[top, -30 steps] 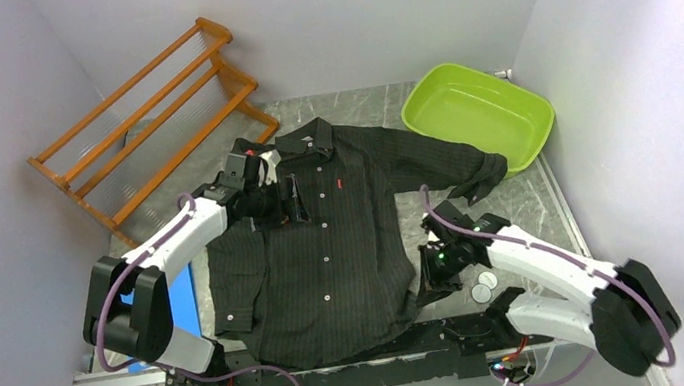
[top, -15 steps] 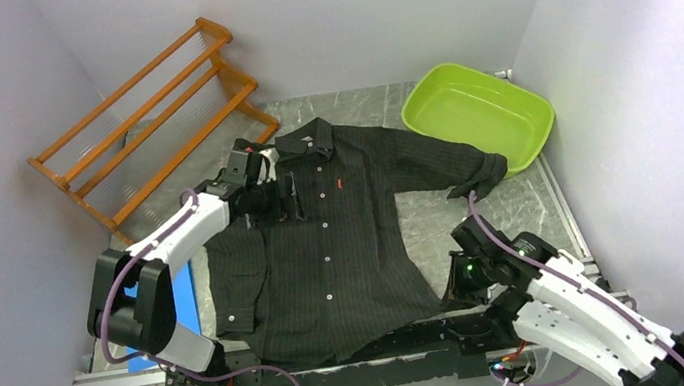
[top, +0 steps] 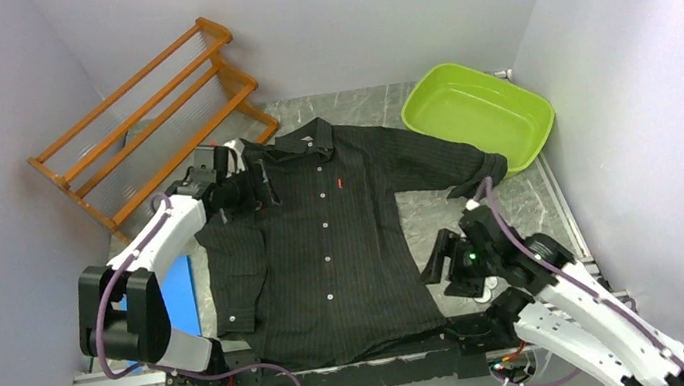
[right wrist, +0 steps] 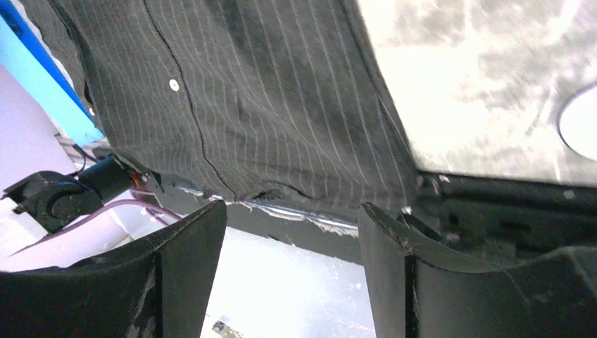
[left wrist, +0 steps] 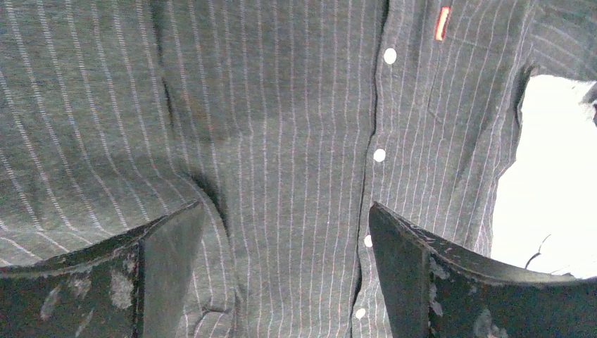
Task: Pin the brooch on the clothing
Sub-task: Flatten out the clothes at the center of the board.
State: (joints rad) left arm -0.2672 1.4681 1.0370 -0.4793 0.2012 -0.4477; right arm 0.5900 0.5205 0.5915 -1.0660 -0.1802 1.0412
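The left arm reaches out over the shirt's (top: 325,246) shoulder, and the left hand (left wrist: 285,218) hovers above the pinstriped front beside the button placket, fingers spread wide with nothing between them. The right arm is bent low at the near edge. The right hand (right wrist: 292,211) is parted and empty too, tilted over the shirt's hem corner. The shirt lies flat, collar away from the arms, on the grey marbled bench (top: 420,204). A green tub (top: 478,113) and a wooden rack (top: 146,120) sit against the pale walls.
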